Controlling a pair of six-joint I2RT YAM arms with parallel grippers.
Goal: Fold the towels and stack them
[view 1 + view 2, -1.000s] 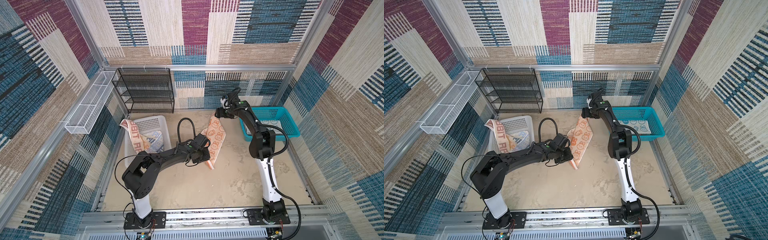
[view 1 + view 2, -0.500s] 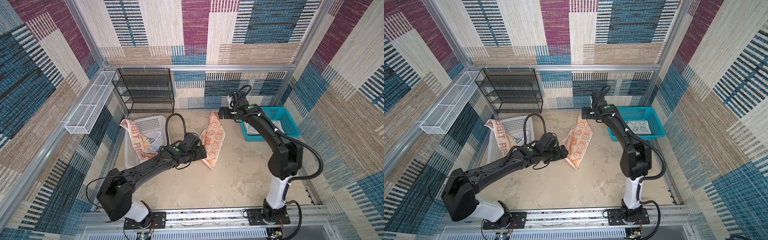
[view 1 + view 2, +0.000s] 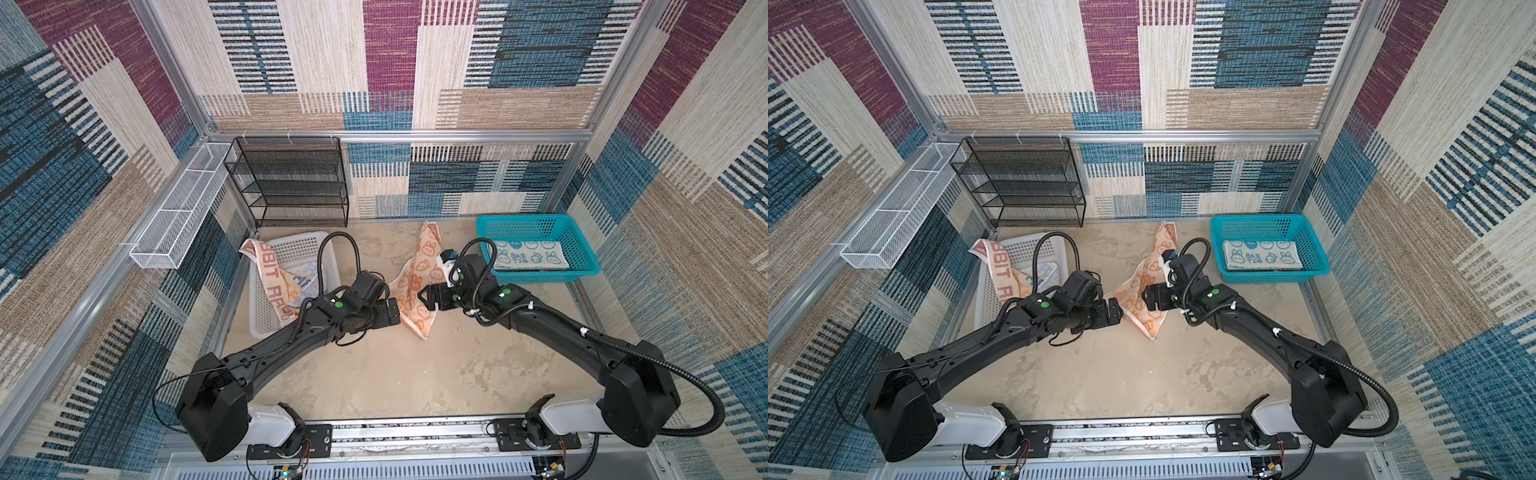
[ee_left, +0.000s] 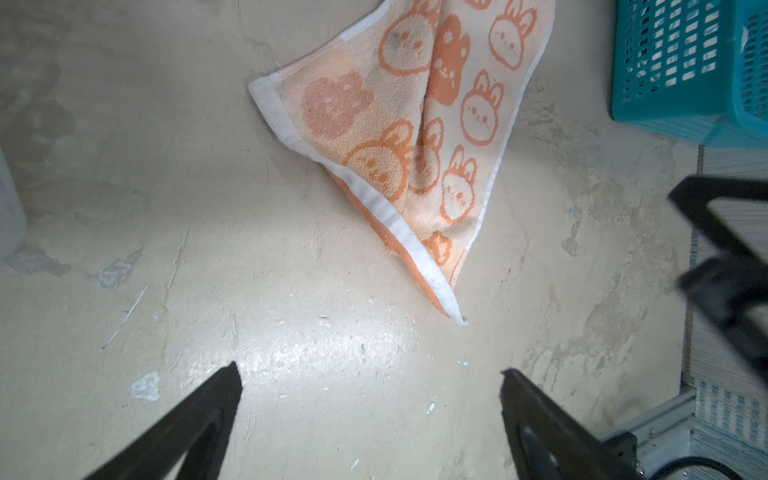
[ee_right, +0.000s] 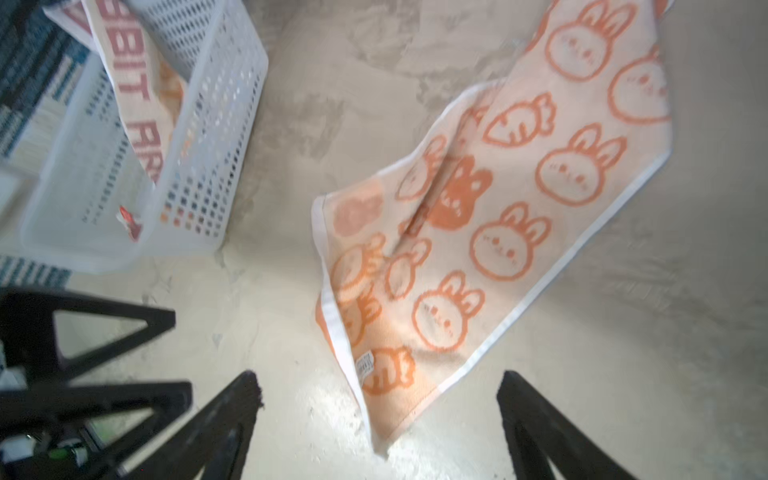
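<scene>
Left gripper (image 4: 370, 370): the jaws stood wide apart and held nothing. They were above the bare floor (image 4: 208, 249), with the nearest towel corner a little ahead of the fingertips and not touching them.
Right gripper (image 5: 376, 374): the jaws were also wide, with nothing pinched. In the wrist view one corner of the same towel reached in between the two fingers. It probably lay on the floor below them (the picture was blurred there, so I could not judge contact).
Orange rabbit towel (image 3: 415, 270): it lay in the middle of the floor, between the two grippers. It was unfolded but crumpled, with one long crease, and its far end pointed to the back wall.
"RABBIT" lettering towel (image 3: 270, 270): it hung over the rim of the white basket (image 3: 307, 245) on the left, partly inside and partly outside.
Blue rabbit towel (image 3: 528, 257): it was folded flat inside the teal basket (image 3: 536, 217) on the right.
Arms: in both top views they reached in from the near edge, and the grippers faced each other across the orange towel.
</scene>
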